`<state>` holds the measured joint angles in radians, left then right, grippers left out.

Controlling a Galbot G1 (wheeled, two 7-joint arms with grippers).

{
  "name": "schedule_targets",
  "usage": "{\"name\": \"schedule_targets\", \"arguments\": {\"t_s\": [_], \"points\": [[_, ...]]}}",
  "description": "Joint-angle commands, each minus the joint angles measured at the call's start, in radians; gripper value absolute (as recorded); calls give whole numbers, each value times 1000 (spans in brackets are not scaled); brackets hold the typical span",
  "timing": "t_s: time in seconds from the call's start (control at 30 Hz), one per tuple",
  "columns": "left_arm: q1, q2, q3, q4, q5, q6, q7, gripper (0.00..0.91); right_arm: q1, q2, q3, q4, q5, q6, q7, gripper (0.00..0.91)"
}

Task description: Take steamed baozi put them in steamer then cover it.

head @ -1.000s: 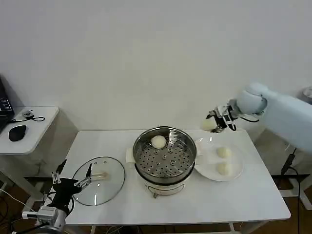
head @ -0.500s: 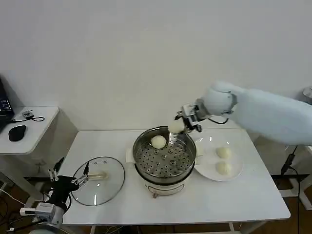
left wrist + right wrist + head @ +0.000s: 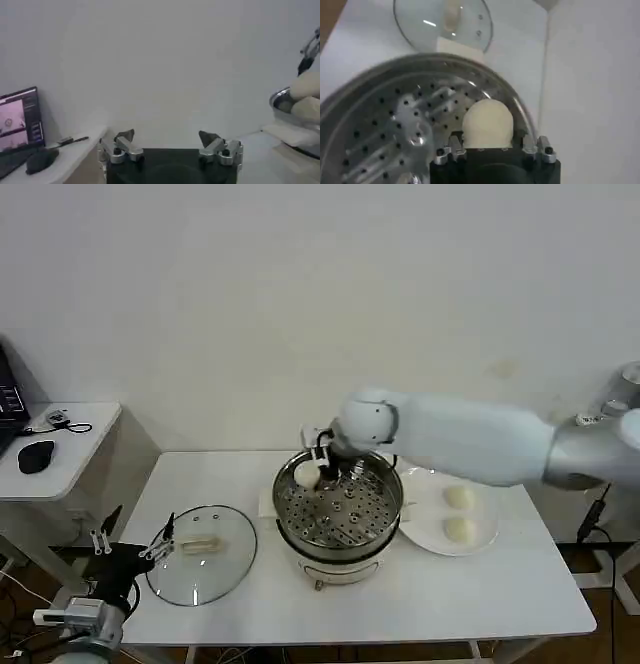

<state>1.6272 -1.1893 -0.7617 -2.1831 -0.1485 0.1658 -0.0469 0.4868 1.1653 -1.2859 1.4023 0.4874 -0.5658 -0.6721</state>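
A cream bun (image 3: 487,123) sat in the right gripper (image 3: 492,148); below it the silvery steamer (image 3: 380,125) tray was dotted with dark holes.

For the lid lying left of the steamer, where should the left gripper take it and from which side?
Take the cover by its pale cream handle at the centre, coming straight down from above. It lies flat on the table, so the thin rim offers little to pinch, while the raised bar-like handle probably suits a close across its narrow width. The left gripper waits open by its left edge.
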Motion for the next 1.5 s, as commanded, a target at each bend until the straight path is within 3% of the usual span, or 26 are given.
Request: {"name": "schedule_targets", "arguments": {"t_s": [0.03,0.33,0.83,0.87,0.93,1.3,1.5], "points": [[-3,-2,-6,3,-1,-1,1,907,-72,88,-15,-42,39,-65,40,655],[-2,-5,-7,1,-1,-2,1,907,-67,87,-10,-32,30,-75,44,655],[-1,-9,-11,0,-2,-3,1,907,-33,56,-17,13,19,-91,5,655],[-1,-10,-10,0,-2,-3,1,907,-34,56,-19,11,17,-89,3,685],[-1,-10,-10,-1,-2,-3,1,907,-38,57,-19,7,11,-87,1,907],[-3,-5,-9,-1,-2,-1,2,907,-29,42,-4,22,14,-83,12,907],[-8,-1,-7,1,-4,0,2,907,70,-25,-5,76,40,-78,-7,907]]}}
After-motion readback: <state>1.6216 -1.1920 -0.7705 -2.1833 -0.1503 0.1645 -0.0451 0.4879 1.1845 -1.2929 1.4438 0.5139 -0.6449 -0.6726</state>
